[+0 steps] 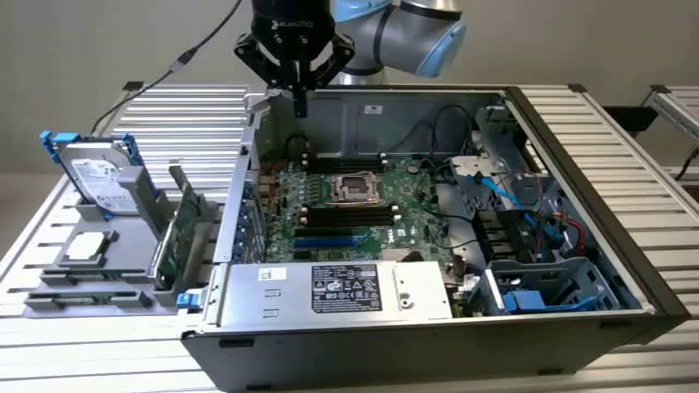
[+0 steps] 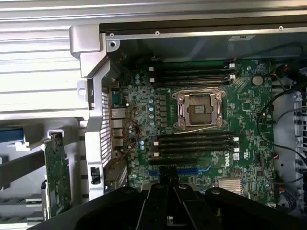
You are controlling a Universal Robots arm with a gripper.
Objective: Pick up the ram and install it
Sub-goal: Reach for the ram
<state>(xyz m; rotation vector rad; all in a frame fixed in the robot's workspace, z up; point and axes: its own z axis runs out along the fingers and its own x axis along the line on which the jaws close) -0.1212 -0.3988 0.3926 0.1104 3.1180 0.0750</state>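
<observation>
ram (image 1: 177, 237) stands unpicked in the rack (image 1: 114, 246) beside the case (image 1: 437, 352), and my gripper (image 1: 299, 108) hangs closed, empty, above the motherboard (image 1: 415, 205).

Here's the arm (image 1: 410, 29) — rounded silver-grey joint housings finished with light-blue caps (image 1: 450, 42). Below them sits the gripper (image 1: 298, 103), matte black all over, with white lettering (image 1: 293, 24) across its body and angled linkages narrowing to slim fingers. A thin black cable (image 1: 164, 75) runs off its side — with a small connector (image 1: 187, 57) partway along. In the wrist view, the gripper (image 2: 169, 173) shows the same black, ridged and chunky.
</observation>
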